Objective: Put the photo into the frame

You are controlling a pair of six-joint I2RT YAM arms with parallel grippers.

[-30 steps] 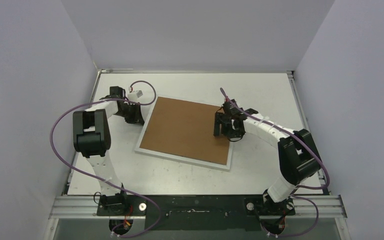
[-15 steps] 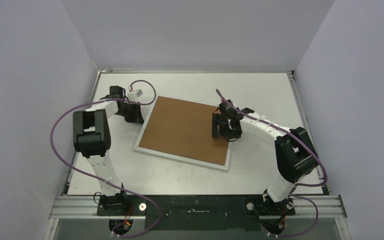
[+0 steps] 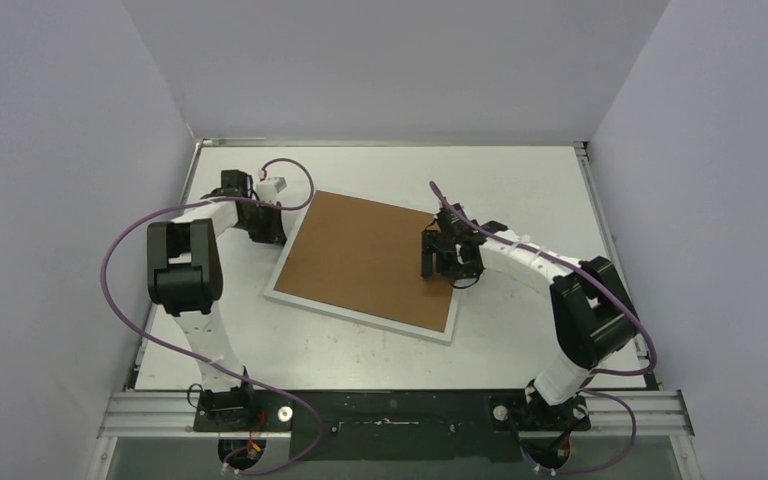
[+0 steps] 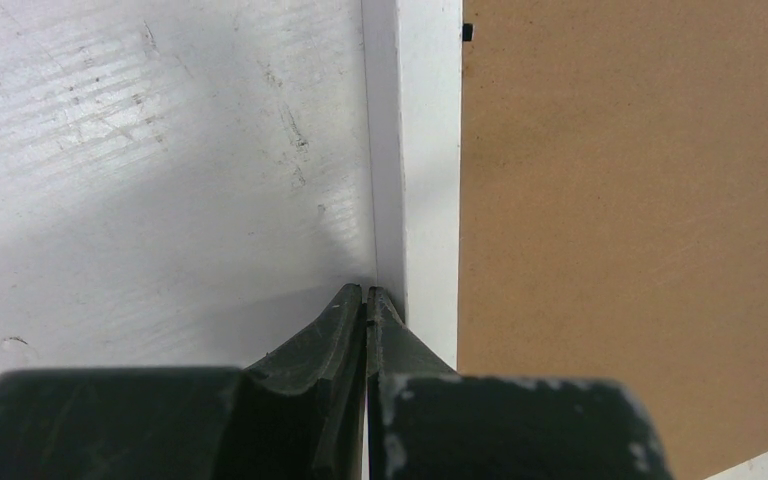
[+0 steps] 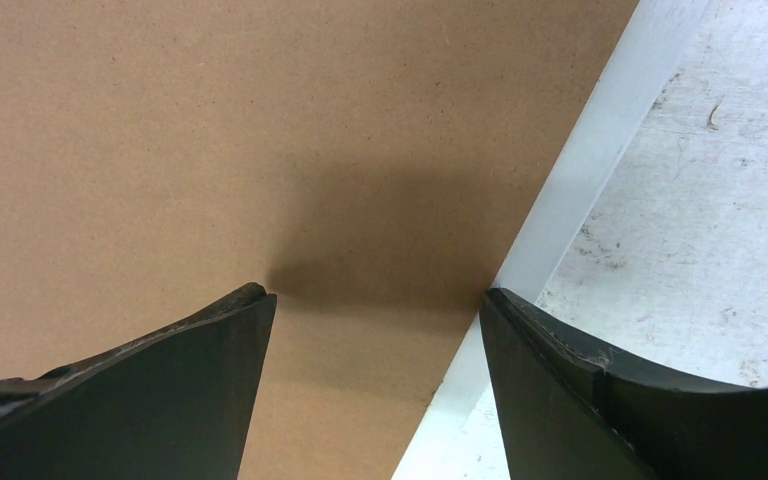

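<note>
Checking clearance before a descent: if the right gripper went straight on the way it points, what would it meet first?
Likely the brown backing board in the frame: the open right gripper points down at its edge, one jaw over board, the other over the white rim. Gap unclear.

Pale lilac walls (image 3: 390, 60), scuffed white table (image 3: 530, 180), even light

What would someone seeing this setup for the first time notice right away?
The big brown backing board jumps out, lying flat inside the thin white frame in the middle of the pale table. The left gripper, shut, has its tips at the frame's outer left edge. The right gripper hangs open over the board's right edge.
</note>
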